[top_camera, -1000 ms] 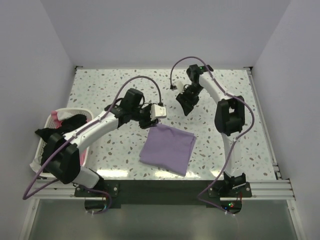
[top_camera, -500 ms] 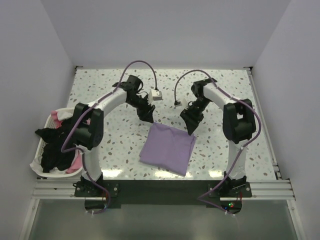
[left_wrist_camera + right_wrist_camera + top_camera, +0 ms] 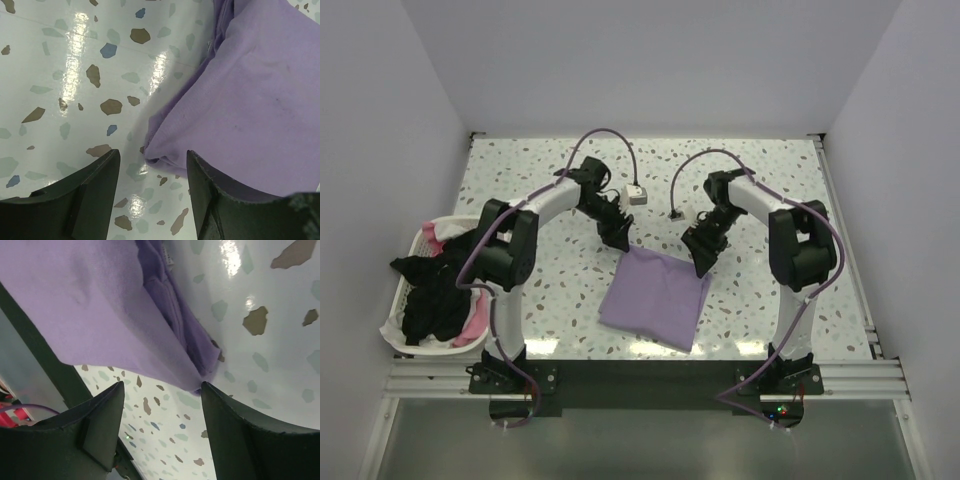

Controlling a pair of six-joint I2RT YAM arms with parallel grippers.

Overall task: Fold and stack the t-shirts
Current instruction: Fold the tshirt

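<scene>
Lilac-purple folded cloth t-shirt (image 3: 655, 297) lies on the speckled table (image 3: 520, 180); left fingers (image 3: 85, 200) and right fingers (image 3: 100, 425) stand apart at its far corners.

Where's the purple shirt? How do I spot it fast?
Look at the white speckled table, near its front edge in the middle. There lies a lilac-purple cloth t-shirt, folded flat into a rough square. It is the only folded one; the black and pink clothes are heaped in the white plastic basket at the left.
</scene>
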